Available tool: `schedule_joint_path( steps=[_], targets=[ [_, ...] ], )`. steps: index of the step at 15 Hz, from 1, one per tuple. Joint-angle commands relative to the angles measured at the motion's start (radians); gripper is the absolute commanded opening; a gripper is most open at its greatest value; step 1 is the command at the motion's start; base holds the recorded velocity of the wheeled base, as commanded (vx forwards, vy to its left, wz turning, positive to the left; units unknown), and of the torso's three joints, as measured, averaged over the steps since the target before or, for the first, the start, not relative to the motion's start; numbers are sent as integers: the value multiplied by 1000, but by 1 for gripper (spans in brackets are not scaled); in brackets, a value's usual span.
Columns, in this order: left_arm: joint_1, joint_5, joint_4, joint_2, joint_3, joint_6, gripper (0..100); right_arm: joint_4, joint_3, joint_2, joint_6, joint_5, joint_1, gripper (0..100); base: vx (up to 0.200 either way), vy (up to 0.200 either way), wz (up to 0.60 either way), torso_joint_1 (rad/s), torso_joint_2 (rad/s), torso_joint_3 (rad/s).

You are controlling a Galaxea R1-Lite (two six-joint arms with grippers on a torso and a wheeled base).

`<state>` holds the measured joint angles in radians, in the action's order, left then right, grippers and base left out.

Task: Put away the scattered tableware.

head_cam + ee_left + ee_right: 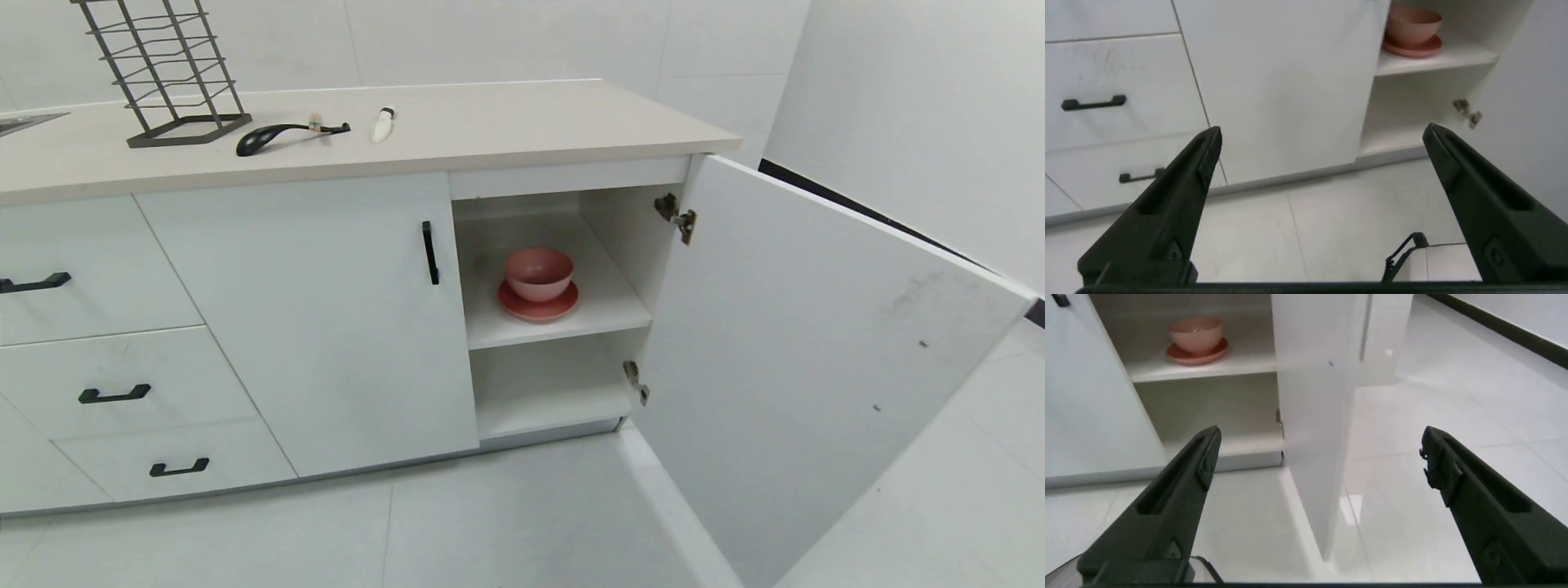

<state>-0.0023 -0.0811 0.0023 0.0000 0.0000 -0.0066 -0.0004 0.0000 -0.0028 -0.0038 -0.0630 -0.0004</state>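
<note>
The left claw (1323,131) and right claw (1320,433) are held spread; a bowl (538,273) is stacked on a plate (539,309) on the cupboard shelf (600,314).

The left tool (1323,135) hangs low in front of the cupboard (1413,110), pointed towards its closed door (1282,82), with both dark fingers (1176,204) spread wide apart. The right tool (1320,434) is also low before that cupboard, facing the edge of its open door (1319,416), fingers likewise spread wide.

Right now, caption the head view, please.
Open cabinet holds pink bowl on red plate; black spoon lies on the countertop.
</note>
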Motion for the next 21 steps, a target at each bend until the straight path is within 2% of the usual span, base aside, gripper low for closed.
schedule_joint_path(
  steps=[1,13,21],
  targets=[
    [1,0,-1,2,0,-1,100,0,0,3,-1,0,-1,100,-200,-200,0,-2,2,7],
    [1,1,-1,2,0,-1,100,-1,0,3,-1,0,0,100,0,-200,0,2,2,2],
    [1,3,-1,2,0,-3,100,-1,0,3,-2,-1,0,100,0,0,0,0,0,0]
  ],
)
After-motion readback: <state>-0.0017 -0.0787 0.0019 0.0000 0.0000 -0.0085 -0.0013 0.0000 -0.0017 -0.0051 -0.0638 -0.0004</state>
